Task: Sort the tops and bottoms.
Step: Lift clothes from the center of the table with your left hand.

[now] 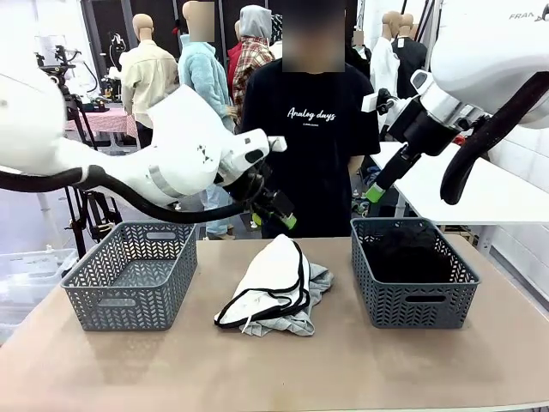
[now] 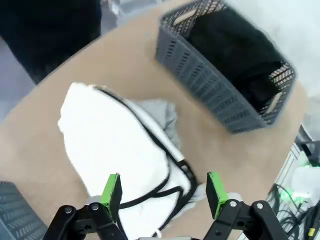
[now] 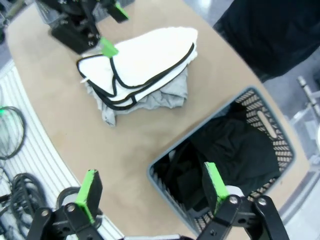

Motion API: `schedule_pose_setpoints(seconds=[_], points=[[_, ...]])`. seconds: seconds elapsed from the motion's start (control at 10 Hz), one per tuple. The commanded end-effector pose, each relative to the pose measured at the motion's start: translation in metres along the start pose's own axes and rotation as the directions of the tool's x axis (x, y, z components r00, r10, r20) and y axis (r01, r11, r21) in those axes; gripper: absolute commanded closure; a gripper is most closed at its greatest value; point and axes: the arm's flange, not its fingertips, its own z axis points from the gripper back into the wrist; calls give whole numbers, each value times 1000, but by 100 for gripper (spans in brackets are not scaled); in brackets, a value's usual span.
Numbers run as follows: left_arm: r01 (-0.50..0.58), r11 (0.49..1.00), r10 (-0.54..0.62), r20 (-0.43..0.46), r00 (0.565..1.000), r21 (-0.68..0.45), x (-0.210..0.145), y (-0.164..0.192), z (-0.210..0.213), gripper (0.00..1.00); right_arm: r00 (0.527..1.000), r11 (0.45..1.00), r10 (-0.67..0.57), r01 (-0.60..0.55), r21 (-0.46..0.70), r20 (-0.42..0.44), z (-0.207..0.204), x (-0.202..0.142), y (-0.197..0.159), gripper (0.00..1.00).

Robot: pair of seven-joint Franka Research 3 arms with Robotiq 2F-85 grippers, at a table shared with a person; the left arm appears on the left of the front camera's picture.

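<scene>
Table [image 1: 343, 369] was a plain tan top. A person [image 1: 313, 137] in a black tee stood at the far edge, dead centre, straight behind the clothes pile. My left arm [image 1: 129, 163] swept in over the left basket and ended in front of the person's torso. My right arm [image 1: 480, 77] sat high on the right, above the far side of the right basket. The left basket [image 1: 129, 302], a grey lattice, was at table left. The right basket [image 1: 412, 300], same type, was at table right with a black garment [image 1: 403, 253] bunched inside. Between the two baskets, touching neither, lay the pile: a white garment [image 1: 270, 279] with black trim on top of a grey garment [image 1: 287, 324], the grey poking out at the near and right edges. The left gripper [image 1: 276, 215] hung in the air above the far end of the pile, pincer released, with mostly the white garment seen below the pads in the left wrist view [image 2: 163, 192]. The right gripper [image 1: 375, 193] was spread wide with nothing in it. In the right wrist view [image 3: 152, 192] it looked down over the right basket's corner and bare table. From that camera the left gripper [image 3: 114, 29] sat in front of the pile's near end and covered a corner of it.
</scene>
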Motion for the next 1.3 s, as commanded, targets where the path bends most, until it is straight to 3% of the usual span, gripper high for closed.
schedule_pose_setpoints(seconds=[0.0,0.1,0.3,0.5,0.7,1.0,1.2], points=[[-52,996,62,-144,988,66,12,11,-27,13,1000,1000,9,-9,-5,-3,0,1,-2,0],[-77,992,95,-187,978,104,13,12,-47,13,1000,1000,9,-9,-5,-3,0,1,-2,0],[-86,990,107,-191,976,115,15,6,-86,13,1000,1000,9,-9,-5,-3,0,1,-2,0],[-113,979,150,-219,964,172,27,3,-96,13,1000,1000,9,-9,-5,-3,0,1,-2,0],[-200,954,263,-301,917,225,31,4,-114,13,1000,1000,9,-9,-5,-3,0,1,-2,0],[-287,938,335,-290,897,196,39,-8,-130,13,1000,1000,9,-9,-5,-3,0,1,-2,0],[-330,906,400,-280,873,266,38,1,-136,13,1000,1000,9,-9,-5,-3,0,1,-2,0]])
